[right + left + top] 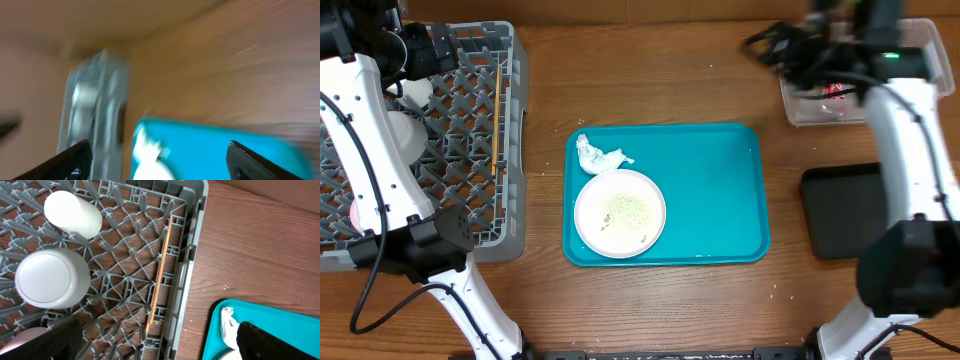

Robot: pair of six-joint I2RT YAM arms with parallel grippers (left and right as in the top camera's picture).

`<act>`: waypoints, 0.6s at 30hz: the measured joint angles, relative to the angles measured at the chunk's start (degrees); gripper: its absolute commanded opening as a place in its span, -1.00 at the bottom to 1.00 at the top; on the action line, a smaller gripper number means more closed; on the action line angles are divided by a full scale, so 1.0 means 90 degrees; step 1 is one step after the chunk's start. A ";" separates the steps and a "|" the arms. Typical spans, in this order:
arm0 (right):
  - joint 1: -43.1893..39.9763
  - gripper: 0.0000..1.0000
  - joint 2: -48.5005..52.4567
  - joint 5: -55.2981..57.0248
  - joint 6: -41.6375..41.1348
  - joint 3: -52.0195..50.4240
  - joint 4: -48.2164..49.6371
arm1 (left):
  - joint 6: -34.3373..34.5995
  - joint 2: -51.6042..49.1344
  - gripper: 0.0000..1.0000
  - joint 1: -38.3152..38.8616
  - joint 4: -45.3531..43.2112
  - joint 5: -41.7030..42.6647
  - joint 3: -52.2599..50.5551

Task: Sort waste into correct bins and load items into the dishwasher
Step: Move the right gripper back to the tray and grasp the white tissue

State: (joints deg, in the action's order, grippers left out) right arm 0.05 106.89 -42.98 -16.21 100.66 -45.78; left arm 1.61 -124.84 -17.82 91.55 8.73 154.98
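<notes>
Could snag the rack point(470, 130) lattice on lowering the left gripper point(157, 342), spread and empty above it. Could scatter rice point(625, 208) by tipping the plate point(585, 205). Hard to aim the right gripper point(165, 160), spread, empty, its view blurred. Counted: two white dishes, one pink dish, one chopstick line point(161, 270) racked; one tissue point(597, 155) on the tray point(720, 190); one wrapper point(838, 90) in the tub point(910, 35).

**Q:** Which surface carries the load?
**A:** A brown wood-grain counter point(660, 80).

**Q:** What rests directly on it?
**A:** Four units:
- Grey rack point(516, 200), at the left edge.
- Teal tray point(710, 190), at centre, near the rack but not touching it.
- Clear tub point(805, 112), at the far right.
- Black tray point(835, 215), on the right, nearer than the tub and apart from the teal tray.

A few white specks point(775, 291) lie on bare wood.
</notes>
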 measured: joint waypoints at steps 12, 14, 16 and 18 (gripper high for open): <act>0.3963 1.00 0.0495 0.2635 0.0792 -0.0248 0.0590 | 0.0000 0.0000 0.99 0.0000 -0.0002 0.0000 0.0000; 0.4282 1.00 0.0809 0.3038 0.0692 -0.0248 0.0760 | 0.0000 0.0000 1.00 0.0000 -0.0002 -0.0002 0.0000; 0.4427 0.99 0.1088 0.3249 0.0619 -0.0255 0.0860 | 0.0000 0.0000 1.00 0.0000 -0.0002 0.0000 0.0000; 0.4505 0.89 0.1428 0.3446 0.0578 -0.0282 0.0959 | 0.0000 0.0000 0.99 0.0000 0.0000 0.0000 0.0000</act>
State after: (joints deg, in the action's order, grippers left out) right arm 40.60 119.74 -11.97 -11.00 98.13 -37.15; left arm 1.61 -124.84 -17.82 91.55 8.73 154.98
